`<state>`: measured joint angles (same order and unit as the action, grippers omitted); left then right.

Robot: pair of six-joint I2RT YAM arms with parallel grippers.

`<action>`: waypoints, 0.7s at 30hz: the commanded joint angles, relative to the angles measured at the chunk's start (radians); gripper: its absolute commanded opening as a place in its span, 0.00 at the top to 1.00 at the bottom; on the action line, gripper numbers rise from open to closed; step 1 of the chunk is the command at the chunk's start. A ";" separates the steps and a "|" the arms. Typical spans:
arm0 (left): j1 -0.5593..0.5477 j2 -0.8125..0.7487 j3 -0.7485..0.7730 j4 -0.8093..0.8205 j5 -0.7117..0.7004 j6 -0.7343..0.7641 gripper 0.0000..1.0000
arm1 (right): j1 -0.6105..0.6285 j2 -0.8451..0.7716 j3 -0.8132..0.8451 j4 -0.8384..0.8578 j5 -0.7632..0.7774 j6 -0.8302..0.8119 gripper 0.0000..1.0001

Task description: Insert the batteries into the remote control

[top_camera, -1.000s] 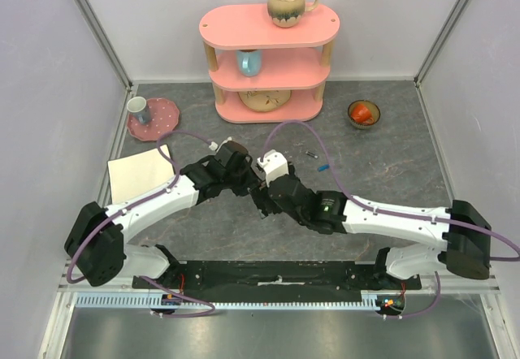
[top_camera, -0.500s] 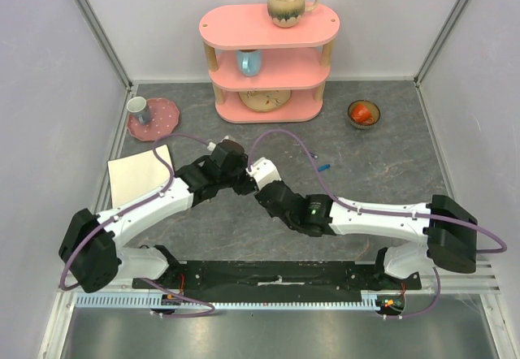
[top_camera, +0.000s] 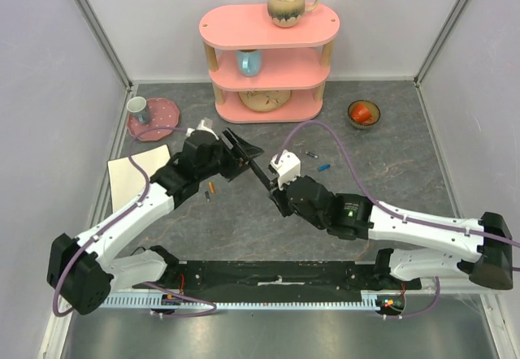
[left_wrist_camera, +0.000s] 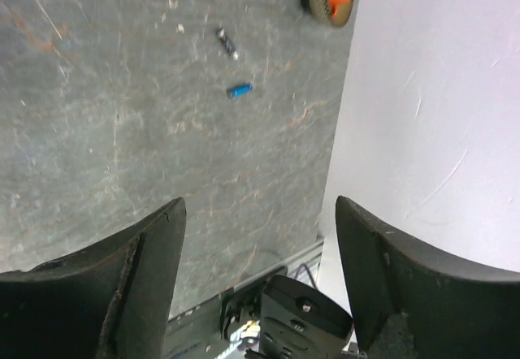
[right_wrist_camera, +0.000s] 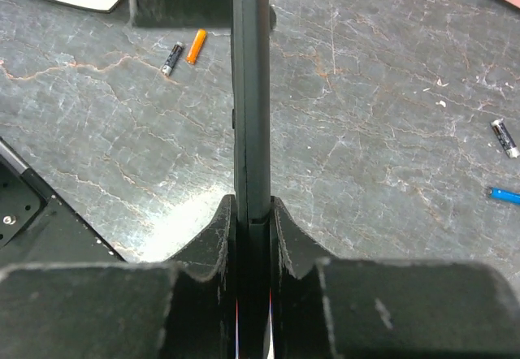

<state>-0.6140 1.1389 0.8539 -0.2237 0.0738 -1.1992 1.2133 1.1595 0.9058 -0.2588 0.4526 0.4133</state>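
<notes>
From where I stood, the right gripper [right_wrist_camera: 252,209] had its fingers pressed onto the near end of the remote control [right_wrist_camera: 250,91]. It held the slim black bar on edge above the table [top_camera: 244,229], with the free end pointing toward the left gripper [left_wrist_camera: 258,213]. That one stood spread wide with nothing between its fingers. The remote looked light and rigid, but its smooth plastic sides seemed likely to slip. A pinch so close to one end left a long lever, so I judged any push on the far end would twist it; a hold nearer the middle, across the narrow sides, would have been steadier. I could not tell which face carried the battery bay. The batteries lay loose on the stone-patterned top. An orange battery [right_wrist_camera: 196,47] and a dark battery [right_wrist_camera: 171,58] sat close together on the left arm's side. A blue battery [right_wrist_camera: 504,194] and a grey battery [right_wrist_camera: 504,137] lay on the right arm's side. Small, round and hard, they looked apt to roll or squirt out of a pinch unless taken across the middle. The centre of the table offered open room. The pink shelf [top_camera: 268,58] stood at the back, a white sheet [top_camera: 134,176] lay to the left, and a bowl [top_camera: 363,114] sat near the right wall. The blue and grey pair lay well clear of all of them.
</notes>
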 commanded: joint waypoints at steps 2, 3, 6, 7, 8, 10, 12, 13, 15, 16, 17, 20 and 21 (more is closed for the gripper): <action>0.071 -0.086 -0.044 0.009 -0.037 0.061 0.23 | -0.090 -0.069 -0.027 -0.022 -0.029 0.094 1.00; 0.076 -0.102 -0.053 0.007 -0.042 0.061 0.24 | -0.118 -0.079 -0.053 0.004 -0.063 0.110 1.00; 0.082 -0.171 -0.108 0.014 -0.058 0.061 0.26 | -0.236 -0.109 -0.109 0.065 -0.201 0.165 1.00; 0.085 -0.192 -0.134 0.014 -0.065 0.059 0.26 | -0.265 -0.115 -0.122 0.082 -0.245 0.180 1.00; 0.088 -0.227 -0.147 0.012 -0.071 0.059 0.27 | -0.326 -0.119 -0.134 0.099 -0.285 0.221 1.00; 0.089 -0.261 -0.186 0.015 -0.068 0.056 0.29 | -0.398 -0.124 -0.186 0.176 -0.424 0.278 1.00; 0.089 -0.300 -0.211 0.020 -0.059 0.050 0.30 | -0.524 -0.118 -0.252 0.290 -0.594 0.392 1.00; 0.089 -0.310 -0.240 0.026 -0.043 0.043 0.31 | -0.567 -0.097 -0.275 0.332 -0.645 0.428 1.00; 0.089 -0.336 -0.269 0.041 -0.017 0.032 0.32 | -0.659 -0.040 -0.327 0.447 -0.763 0.537 1.00; 0.089 -0.344 -0.298 0.047 -0.009 0.027 0.33 | -0.684 -0.015 -0.343 0.489 -0.799 0.567 1.00; 0.089 -0.352 -0.312 0.056 -0.002 0.021 0.33 | -0.719 0.011 -0.373 0.574 -0.825 0.602 1.00; 0.089 -0.375 -0.371 0.081 0.032 -0.002 0.34 | -0.750 0.117 -0.393 0.688 -0.873 0.683 1.00; 0.089 -0.383 -0.384 0.084 0.043 -0.010 0.35 | -0.750 0.164 -0.392 0.704 -0.874 0.696 1.00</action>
<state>-0.5293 0.7868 0.5247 -0.1967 0.0608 -1.1805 0.4831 1.2221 0.5316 0.1787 -0.2535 0.9478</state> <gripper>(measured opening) 0.661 0.192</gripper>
